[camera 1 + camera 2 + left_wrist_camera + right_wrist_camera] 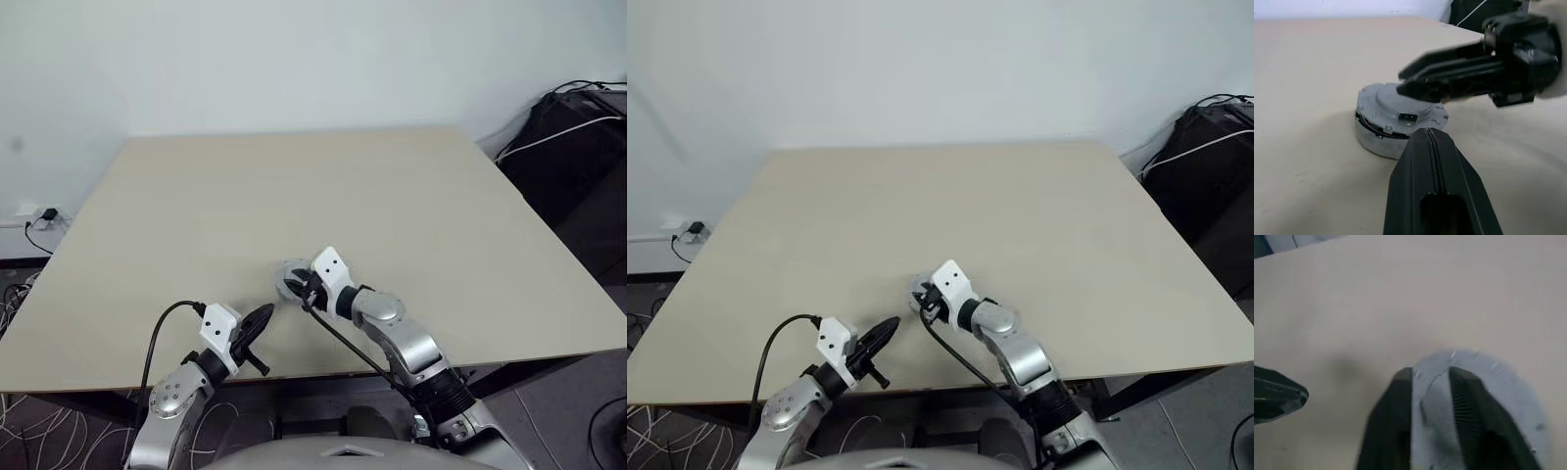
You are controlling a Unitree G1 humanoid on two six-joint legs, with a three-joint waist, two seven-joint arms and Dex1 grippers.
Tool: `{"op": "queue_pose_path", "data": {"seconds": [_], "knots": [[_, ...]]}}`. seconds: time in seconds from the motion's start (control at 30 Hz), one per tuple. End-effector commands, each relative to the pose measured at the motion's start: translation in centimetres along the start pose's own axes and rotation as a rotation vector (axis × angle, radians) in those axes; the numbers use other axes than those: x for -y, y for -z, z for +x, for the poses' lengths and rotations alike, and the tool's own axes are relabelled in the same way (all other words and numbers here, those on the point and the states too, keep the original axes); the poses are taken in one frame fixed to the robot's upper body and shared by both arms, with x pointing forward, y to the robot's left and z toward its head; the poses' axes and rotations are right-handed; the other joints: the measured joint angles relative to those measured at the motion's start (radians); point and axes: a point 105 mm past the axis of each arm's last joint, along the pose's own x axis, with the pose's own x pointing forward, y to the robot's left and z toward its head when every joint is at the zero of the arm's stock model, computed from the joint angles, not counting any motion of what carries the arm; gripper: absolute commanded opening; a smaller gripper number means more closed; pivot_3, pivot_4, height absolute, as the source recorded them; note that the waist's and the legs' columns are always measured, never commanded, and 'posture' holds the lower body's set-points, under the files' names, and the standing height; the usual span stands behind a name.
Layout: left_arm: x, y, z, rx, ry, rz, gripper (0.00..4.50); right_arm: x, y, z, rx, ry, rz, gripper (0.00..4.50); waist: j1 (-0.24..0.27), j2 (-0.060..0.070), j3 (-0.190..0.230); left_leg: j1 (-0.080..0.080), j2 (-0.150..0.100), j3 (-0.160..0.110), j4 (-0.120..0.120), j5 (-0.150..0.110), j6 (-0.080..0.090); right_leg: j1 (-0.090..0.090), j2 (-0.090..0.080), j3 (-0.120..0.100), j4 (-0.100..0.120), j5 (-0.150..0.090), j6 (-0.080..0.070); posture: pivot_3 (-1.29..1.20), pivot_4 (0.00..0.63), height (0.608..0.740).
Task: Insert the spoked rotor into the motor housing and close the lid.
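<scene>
Grey lid (1400, 110) sits on the motor housing (1371, 139) near the worktop's (392, 196) front edge, right claw (1430, 382) part-open over its raised centre, probably to seat it, while left claw (1437, 161), shut and empty, waits beside.

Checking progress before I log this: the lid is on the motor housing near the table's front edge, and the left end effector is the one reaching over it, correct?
Not quite. The right end effector is the one over the lid, seen in the left eye view. The left end effector is shut and sits apart, nearer the table edge. The lid does sit on the motor housing near the front edge.
</scene>
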Motion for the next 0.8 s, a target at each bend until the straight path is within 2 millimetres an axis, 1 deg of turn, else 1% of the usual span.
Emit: {"op": "queue_pose_path", "data": {"seconds": [0.03,0.17,0.23,0.47,0.7,0.8], "knots": [[0.2,-1.6,0.4,0.061,0.014,0.022,0.0,0.9,-1.5,-0.2,0.047,0.0,-0.06,2.6,0.001,0.0,0.0,0.0,0.0,0.0,0.0,0.0,0.0,0.0,0.0,0.0,0.0,0.0,0.0,0.0,0.0,0.74],[0.3,-1.6,0.4,0.062,0.015,0.021,0.0,1.3,-0.7,0.1,0.015,-0.024,-0.058,3.98,0.002,0.0,0.0,0.0,0.0,0.0,0.0,0.0,0.0,0.0,0.0,0.0,0.0,0.0,0.0,0.0,0.0,0.74],[0.2,-1.6,0.4,0.062,0.01,0.021,0.0,1.4,-0.3,0.3,-0.006,-0.036,-0.064,4.47,0.002,0.0,0.0,0.0,0.0,0.0,0.0,0.0,0.0,0.0,0.0,0.0,0.0,0.0,0.0,0.0,0.0,0.74],[-0.1,-1.7,0.1,0.064,-0.01,0.016,0.0,1.8,0.2,1.0,-0.038,-0.07,-0.064,4.47,0.004,0.0,0.0,0.0,0.0,0.0,0.0,0.0,0.0,0.0,0.0,0.0,0.0,0.0,0.0,0.0,0.0,0.74],[0.0,-1.6,0.0,0.066,-0.018,0.011,0.0,2.8,0.5,1.5,-0.062,-0.057,-0.042,4.47,0.005,0.0,0.0,0.0,0.0,0.0,0.0,0.0,0.0,0.0,0.001,0.0,0.0,0.0,0.0,0.0,0.0,0.74],[0.0,-1.6,-0.1,0.067,-0.022,0.009,0.0,3.1,0.9,1.6,-0.084,-0.049,-0.022,4.47,0.005,0.0,0.0,0.0,0.0,0.0,0.0,0.0,0.0,0.0,0.001,0.0,0.0,0.001,0.0,0.0,0.0,0.74]]}}
